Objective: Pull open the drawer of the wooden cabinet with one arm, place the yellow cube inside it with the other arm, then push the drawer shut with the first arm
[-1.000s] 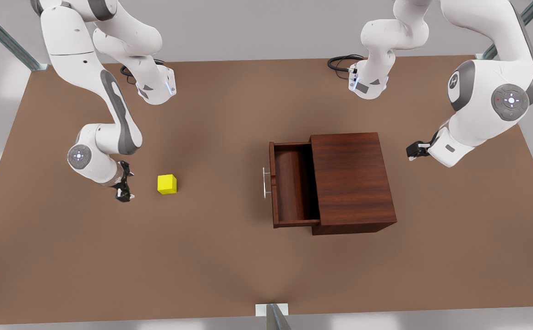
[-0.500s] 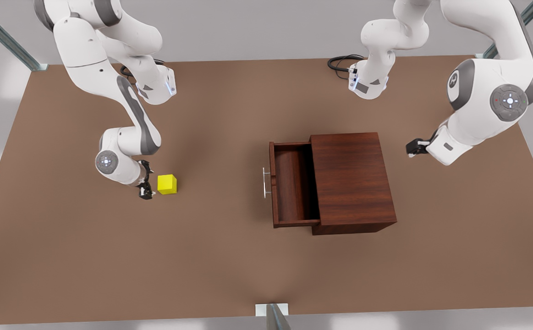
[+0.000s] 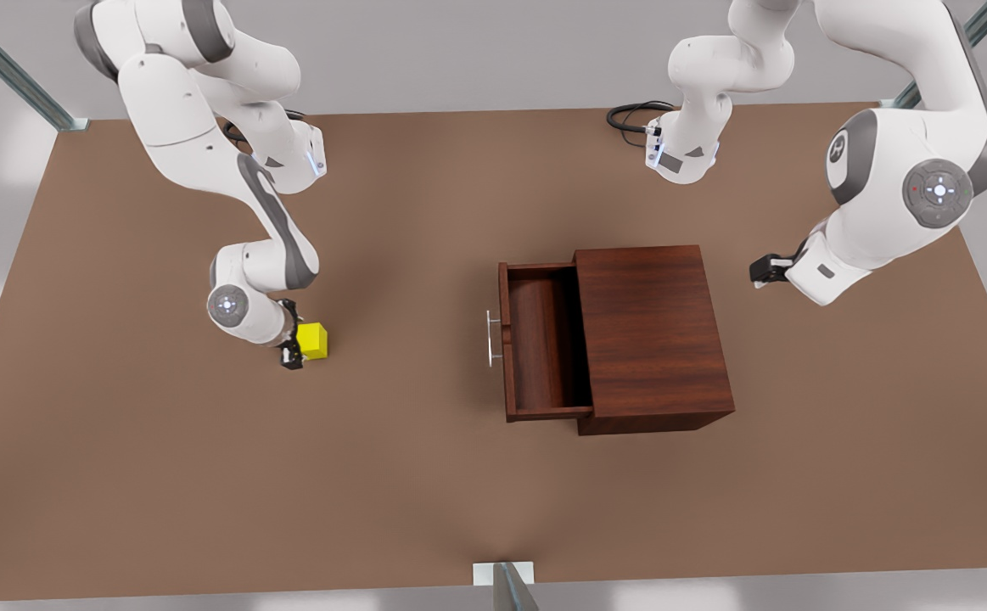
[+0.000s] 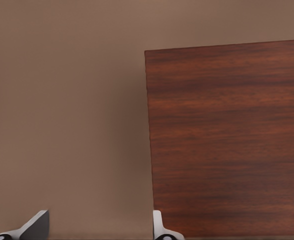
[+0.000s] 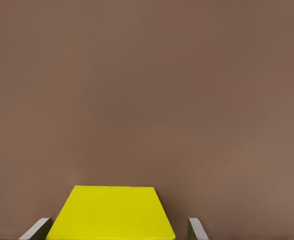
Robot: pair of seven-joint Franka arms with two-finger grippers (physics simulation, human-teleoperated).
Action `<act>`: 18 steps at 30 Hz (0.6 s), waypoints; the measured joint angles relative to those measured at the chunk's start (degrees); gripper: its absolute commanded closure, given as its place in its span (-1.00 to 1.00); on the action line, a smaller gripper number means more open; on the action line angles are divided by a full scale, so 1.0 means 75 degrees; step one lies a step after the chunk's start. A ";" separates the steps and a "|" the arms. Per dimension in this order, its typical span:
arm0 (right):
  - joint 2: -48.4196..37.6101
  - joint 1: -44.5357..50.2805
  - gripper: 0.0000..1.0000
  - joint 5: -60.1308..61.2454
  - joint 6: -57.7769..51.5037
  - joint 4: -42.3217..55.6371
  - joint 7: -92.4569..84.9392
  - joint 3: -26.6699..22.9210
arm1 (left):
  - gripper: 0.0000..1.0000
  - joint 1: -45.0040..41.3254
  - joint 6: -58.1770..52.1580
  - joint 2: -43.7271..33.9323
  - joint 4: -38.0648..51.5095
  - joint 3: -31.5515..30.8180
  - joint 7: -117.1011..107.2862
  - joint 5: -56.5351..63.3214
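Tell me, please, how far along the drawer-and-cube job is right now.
Done: the drawer stands pulled out of the wooden cabinet. In hand: the right pincer, open, straddles the yellow cube on the table. The left pincer waits, open, beside the cabinet. Left: lifting, placing, shutting.

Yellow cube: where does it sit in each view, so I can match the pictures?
Front view: cube on the table, toward the front view's left, against the right tool, well apart from the open drawer.
Right wrist view: cube large, between the tool's open fingers.
Left wrist view: not in it; cabinet instead.
Shared landmark: the brown table.
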 measured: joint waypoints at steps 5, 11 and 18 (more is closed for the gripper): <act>0.0083 0.0057 -1.00 -0.0003 0.0283 0.0000 0.0122 0.0013 | -1.00 0.0026 -0.0044 -0.0002 -0.0033 -0.0010 -0.0057 0.0007; 0.0093 0.0060 -0.45 -0.0014 0.0476 0.0000 0.0257 0.0022 | -1.00 -0.0017 -0.0054 0.0055 0.0002 -0.0013 -0.0126 0.0010; -0.0083 0.0048 -0.25 -0.0011 0.0579 0.0035 0.0372 0.0093 | -1.00 -0.0040 -0.0037 0.0064 0.0018 -0.0013 -0.0183 0.0018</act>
